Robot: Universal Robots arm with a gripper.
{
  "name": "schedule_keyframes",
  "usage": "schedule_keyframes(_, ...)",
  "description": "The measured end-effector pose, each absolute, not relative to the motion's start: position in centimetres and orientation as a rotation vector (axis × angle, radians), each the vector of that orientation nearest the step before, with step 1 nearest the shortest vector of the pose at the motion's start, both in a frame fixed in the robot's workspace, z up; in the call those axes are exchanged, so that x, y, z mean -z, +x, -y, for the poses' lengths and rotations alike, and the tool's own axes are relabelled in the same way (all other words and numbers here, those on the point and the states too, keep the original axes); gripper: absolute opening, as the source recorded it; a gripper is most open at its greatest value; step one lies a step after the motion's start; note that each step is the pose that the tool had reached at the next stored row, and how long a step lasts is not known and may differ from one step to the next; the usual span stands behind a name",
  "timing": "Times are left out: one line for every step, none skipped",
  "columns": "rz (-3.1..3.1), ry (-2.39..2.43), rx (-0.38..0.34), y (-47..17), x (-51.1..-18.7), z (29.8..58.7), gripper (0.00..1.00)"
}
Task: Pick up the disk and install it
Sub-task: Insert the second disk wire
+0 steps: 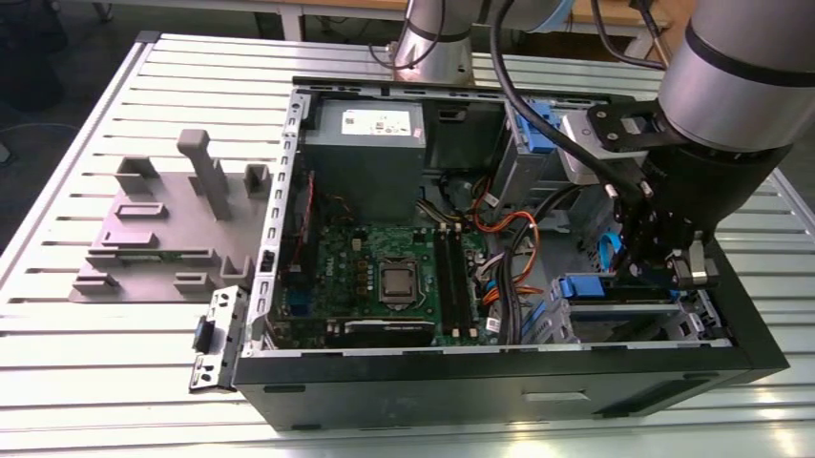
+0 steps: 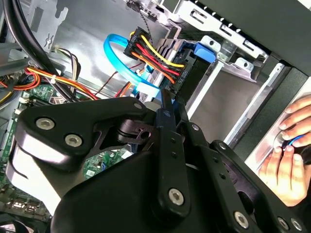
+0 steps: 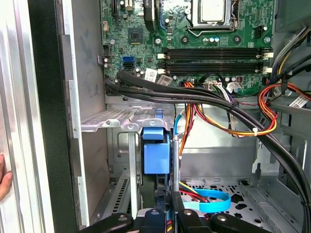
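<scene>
The disk (image 3: 156, 155) is seen end-on in the first wrist view, so that little more than a blue plastic face with a lighter blue tab above it is presented, framed by grey sheet-metal uprights (its silver body and label are hidden from this angle). In the exterior view the same blue plastic (image 1: 594, 285) is found on top of the metal drive cage at the near corner of the open computer case (image 1: 274, 239), toward the exterior view's right. The disk is thus lodged in the cage, standing between the cage walls, with a light blue flat cable (image 3: 209, 199) and a bundle of red, yellow and orange wires (image 3: 194, 121) just beside it. The gripper (image 3: 168, 196) is lined up directly behind the blue face and very near it; whether contact is made cannot be told. Its fingers (image 2: 171, 121) are drawn together, with only a thin slit left between them, and whether anything is clamped in that slit cannot be told either. In the exterior view the gripper (image 1: 675, 272) is lowered into the case just beside the cage. The green motherboard (image 1: 382, 272) lies flat in the middle of the case, and the grey power-supply box (image 1: 366, 143) is set at the far end. A person's hand (image 2: 291, 160) is rested outside the case wall on the slatted table (image 1: 102, 363).
</scene>
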State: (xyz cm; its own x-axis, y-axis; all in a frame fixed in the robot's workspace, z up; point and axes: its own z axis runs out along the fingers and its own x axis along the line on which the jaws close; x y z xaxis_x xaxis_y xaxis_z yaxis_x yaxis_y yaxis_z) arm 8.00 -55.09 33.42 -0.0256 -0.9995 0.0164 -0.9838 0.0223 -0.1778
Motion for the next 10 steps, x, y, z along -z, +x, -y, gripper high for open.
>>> schedule_keyframes(-2.162,-2.110,0.211,8.00,-33.42,55.09,0.16)
schedule_keyframes(-2.162,-2.110,0.211,8.00,-33.42,55.09,0.16)
schedule_keyframes(-2.162,-2.110,0.211,8.00,-33.42,55.10,0.16)
schedule_keyframes(-2.162,-2.110,0.211,8.00,-33.42,55.10,0.16)
schedule_keyframes(-2.162,-2.110,0.211,8.00,-33.42,55.10,0.16)
schedule_keyframes(-2.162,-2.110,0.211,8.00,-33.42,55.10,0.16)
schedule_keyframes(-2.162,-2.110,0.211,8.00,-33.42,55.10,0.16)
schedule_keyframes(-2.162,-2.110,0.211,8.00,-33.43,55.10,0.16)
schedule_keyframes(-2.161,-2.109,0.209,8.00,-33.43,55.12,0.16)
schedule_keyframes(-2.160,-2.108,0.205,8.00,-33.41,55.15,0.16)
